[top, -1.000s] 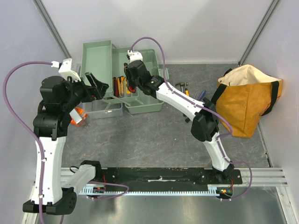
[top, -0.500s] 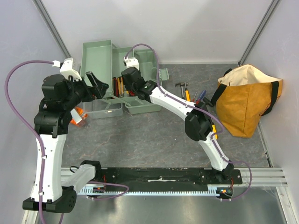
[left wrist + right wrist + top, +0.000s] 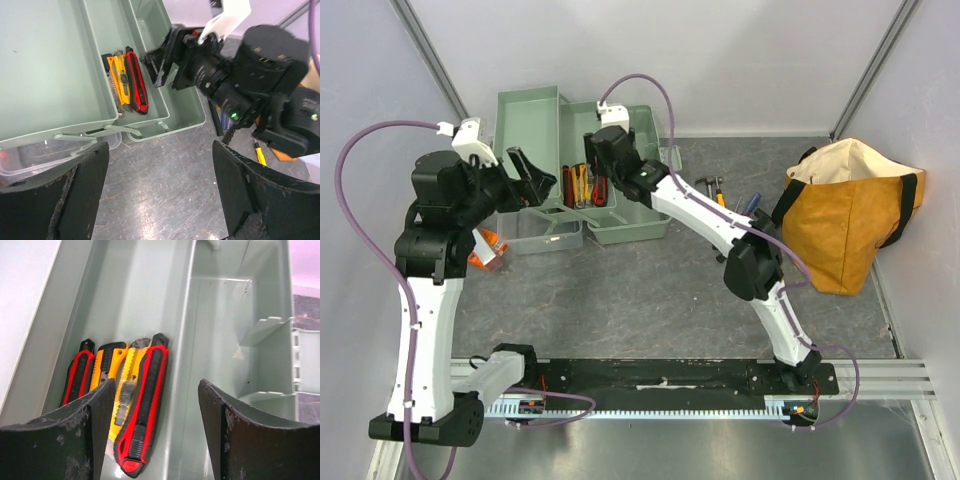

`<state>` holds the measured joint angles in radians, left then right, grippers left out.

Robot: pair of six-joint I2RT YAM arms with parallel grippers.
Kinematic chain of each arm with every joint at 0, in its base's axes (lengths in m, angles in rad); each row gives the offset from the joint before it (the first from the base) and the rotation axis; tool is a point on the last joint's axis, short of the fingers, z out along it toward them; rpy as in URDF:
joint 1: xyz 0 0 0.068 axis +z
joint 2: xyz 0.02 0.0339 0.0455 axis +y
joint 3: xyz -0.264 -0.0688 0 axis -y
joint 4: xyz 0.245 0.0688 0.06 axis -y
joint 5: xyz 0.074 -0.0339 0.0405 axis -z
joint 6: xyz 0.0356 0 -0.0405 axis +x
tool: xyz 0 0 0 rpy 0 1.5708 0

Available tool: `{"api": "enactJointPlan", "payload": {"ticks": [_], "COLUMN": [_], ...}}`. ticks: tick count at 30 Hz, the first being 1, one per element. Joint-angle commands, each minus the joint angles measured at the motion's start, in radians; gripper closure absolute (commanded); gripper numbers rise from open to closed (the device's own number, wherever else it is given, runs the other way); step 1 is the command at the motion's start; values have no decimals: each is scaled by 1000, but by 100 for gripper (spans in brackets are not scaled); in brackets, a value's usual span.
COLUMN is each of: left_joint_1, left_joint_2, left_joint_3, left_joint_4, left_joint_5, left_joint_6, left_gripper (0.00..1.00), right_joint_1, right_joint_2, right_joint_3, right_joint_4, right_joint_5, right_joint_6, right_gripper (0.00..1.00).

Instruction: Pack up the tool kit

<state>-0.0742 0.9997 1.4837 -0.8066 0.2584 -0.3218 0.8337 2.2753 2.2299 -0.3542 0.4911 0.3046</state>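
Hovering just above the utility knives [image 3: 121,390] in the toolbox [image 3: 225,315] tray, the right gripper [image 3: 157,386] gapes wide and empty.

I see a pale green toolbox [image 3: 225,340], red and yellow knives [image 3: 142,405] (black-edged), and a grey table [image 3: 640,290], seemingly marbled from above.

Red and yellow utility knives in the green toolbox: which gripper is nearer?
Right. The right gripper hangs open just above the red and yellow utility knives; the left gripper, also open, is farther off, to their left in the top view.
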Motion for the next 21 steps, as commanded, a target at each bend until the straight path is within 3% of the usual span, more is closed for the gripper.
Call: {"api": "enactJointPlan", "payload": {"ticks": [1,12,21], "left_joint_1": [-2,-3,-38], "left_joint_2": [23,91,160], "left_joint_3": [32,-42,-72], "left_joint_4": [66,263,377], "left_joint_5": [96,324,387], "left_joint_6": [9,-63,-146], "left_gripper": [11,12,12], "right_joint_1": [-86,-346,-469], "right_joint_2": [-178,-499,-475], "right_joint_3": [-53,-610,-794], "right_joint_4": [24,0,-100], "right_joint_5": [-32,-68,-57], "right_joint_6": [36,97,217], "right_gripper": [26,27,52]}}
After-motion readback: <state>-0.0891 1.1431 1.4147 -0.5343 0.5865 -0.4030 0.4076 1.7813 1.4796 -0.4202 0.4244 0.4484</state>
